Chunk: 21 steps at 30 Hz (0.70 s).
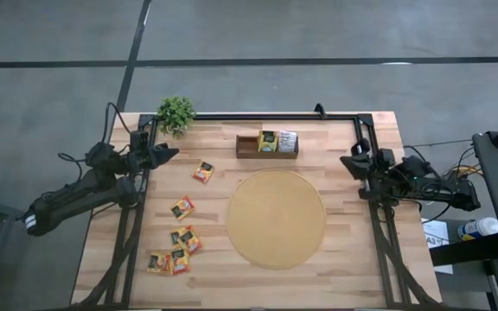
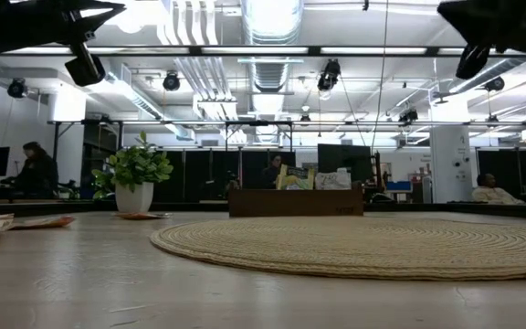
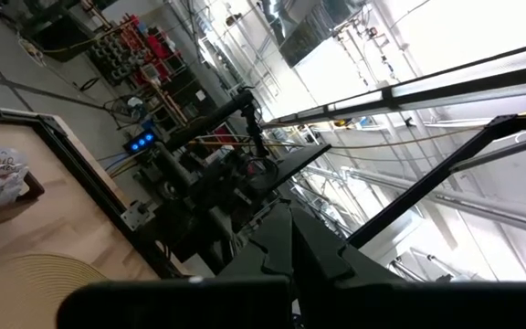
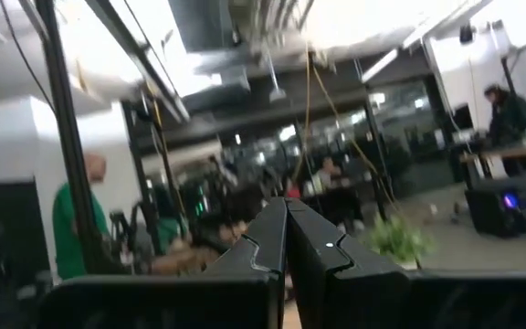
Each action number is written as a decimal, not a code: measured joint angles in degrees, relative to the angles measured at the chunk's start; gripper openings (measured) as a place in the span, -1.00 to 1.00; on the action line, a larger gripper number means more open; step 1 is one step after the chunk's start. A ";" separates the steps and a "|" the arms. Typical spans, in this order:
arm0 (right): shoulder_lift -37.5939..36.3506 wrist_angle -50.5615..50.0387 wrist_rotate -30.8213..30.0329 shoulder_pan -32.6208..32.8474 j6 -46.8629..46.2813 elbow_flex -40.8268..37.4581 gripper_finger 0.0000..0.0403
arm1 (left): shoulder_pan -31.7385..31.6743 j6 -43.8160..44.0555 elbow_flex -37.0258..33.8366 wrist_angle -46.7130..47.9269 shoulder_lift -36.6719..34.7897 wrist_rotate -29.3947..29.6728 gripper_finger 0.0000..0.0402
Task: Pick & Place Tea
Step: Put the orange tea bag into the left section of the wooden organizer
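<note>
Several yellow-green and orange tea sachets lie flat on the left part of the table: one (image 1: 203,171) nearest the tray, one (image 1: 182,206) below it, and a cluster (image 1: 174,252) near the near edge. More sachets (image 1: 277,141) stand in the wooden tray (image 1: 247,145), also seen in the low view (image 2: 295,177). My left gripper (image 1: 169,155) hovers shut over the table's left edge, above the sachets. My right gripper (image 1: 347,162) hovers shut over the right edge. In each wrist view the fingers meet, left (image 3: 290,239) and right (image 4: 286,227).
A large round woven mat (image 1: 275,218) lies in the table's middle. A small potted plant (image 1: 176,112) stands at the far left corner. A black frame (image 1: 258,116) runs along the far edge. People show in the room beyond.
</note>
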State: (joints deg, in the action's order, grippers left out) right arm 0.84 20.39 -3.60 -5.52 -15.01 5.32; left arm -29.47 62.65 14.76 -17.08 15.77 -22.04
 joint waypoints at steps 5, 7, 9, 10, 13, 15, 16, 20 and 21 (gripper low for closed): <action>-0.04 -8.31 0.13 0.00 -0.20 -0.02 -0.96 | 0.00 -0.02 0.00 0.00 0.04 0.00 -1.00; -0.02 -11.18 0.13 0.00 -0.23 -0.02 -0.96 | 0.00 -0.02 0.00 0.00 0.07 0.00 -1.00; -0.04 -13.91 0.13 0.00 -0.18 -0.02 -0.96 | 0.00 -0.02 0.00 -0.02 0.13 0.00 -1.00; -0.04 -15.23 0.13 0.00 0.19 -0.02 -0.96 | 0.00 -0.02 0.00 -0.01 0.17 0.00 -1.00; -0.04 -19.39 0.78 0.00 3.18 -0.02 -0.96 | 0.00 -0.02 0.00 -0.02 0.20 0.00 -1.00; -0.04 -21.88 0.90 0.00 5.16 -0.02 -0.96 | 0.00 -0.02 0.00 -0.02 0.20 0.00 -1.00; -0.04 -22.97 0.87 0.00 6.23 -0.02 -0.96 | 0.00 0.01 0.00 -0.02 0.20 0.00 -1.00; -0.04 -26.16 1.01 0.00 9.76 -0.02 -0.96 | 0.04 -0.50 1.82 0.09 1.08 0.01 -1.00; -0.04 -26.84 1.01 0.00 10.50 -0.02 -0.96 | 0.07 -1.25 2.75 0.08 1.62 0.00 -1.00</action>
State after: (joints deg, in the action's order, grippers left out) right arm 0.80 -6.45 -2.59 -5.52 -4.51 5.31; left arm -29.41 61.40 17.52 -17.00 17.39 -22.04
